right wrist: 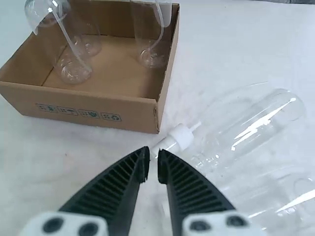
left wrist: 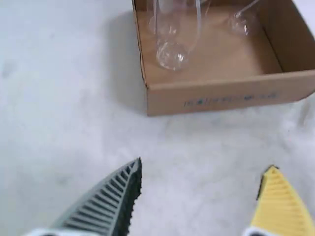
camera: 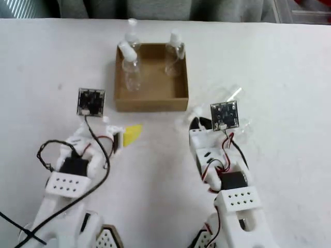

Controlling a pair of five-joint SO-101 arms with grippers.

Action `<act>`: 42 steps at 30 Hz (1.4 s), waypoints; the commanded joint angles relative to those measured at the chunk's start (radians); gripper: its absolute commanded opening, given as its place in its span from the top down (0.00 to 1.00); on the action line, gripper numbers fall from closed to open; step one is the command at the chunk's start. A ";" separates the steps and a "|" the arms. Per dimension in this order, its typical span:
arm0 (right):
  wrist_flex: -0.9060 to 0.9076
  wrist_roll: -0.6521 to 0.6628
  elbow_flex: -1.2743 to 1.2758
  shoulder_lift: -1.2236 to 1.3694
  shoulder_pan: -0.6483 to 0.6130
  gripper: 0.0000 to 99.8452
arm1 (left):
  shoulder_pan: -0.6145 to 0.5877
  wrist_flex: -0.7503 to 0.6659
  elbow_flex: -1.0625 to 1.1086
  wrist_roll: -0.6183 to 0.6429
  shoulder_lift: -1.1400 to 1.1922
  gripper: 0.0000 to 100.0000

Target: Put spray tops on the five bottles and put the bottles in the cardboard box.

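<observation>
The cardboard box (camera: 151, 101) stands at the table's far middle with three clear bottles upright inside, among them one at its left (camera: 130, 70) and one at its right (camera: 175, 56). Two more clear bottles lie on the table beside the box's right front corner; the nearer one (right wrist: 251, 130) carries a white spray top (right wrist: 175, 139). My right gripper (right wrist: 152, 166) is shut with nothing in it, its black tips just short of that spray top. My left gripper (left wrist: 199, 189) stands open above bare table in front of the box (left wrist: 226, 96), one finger grey (left wrist: 115, 199), one yellow (left wrist: 279, 204).
The second lying bottle (right wrist: 290, 201) rests close beside the right gripper's fingers. White table stretches to the left and right of the box. Both arms' bases and cables take up the near edge.
</observation>
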 commanded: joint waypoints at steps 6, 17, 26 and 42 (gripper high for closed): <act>0.097 0.008 -0.080 -0.008 0.096 0.98 | -0.044 0.075 0.141 0.005 -0.179 0.63; 0.229 0.009 -0.253 -0.007 0.208 0.98 | -0.105 0.215 0.273 -0.003 -0.417 0.63; 0.401 0.012 -0.453 0.082 0.220 0.98 | -0.107 0.238 0.301 -0.005 -0.529 0.98; 0.940 0.044 -1.198 0.763 0.220 0.98 | -0.102 0.233 0.328 -0.074 -0.544 0.98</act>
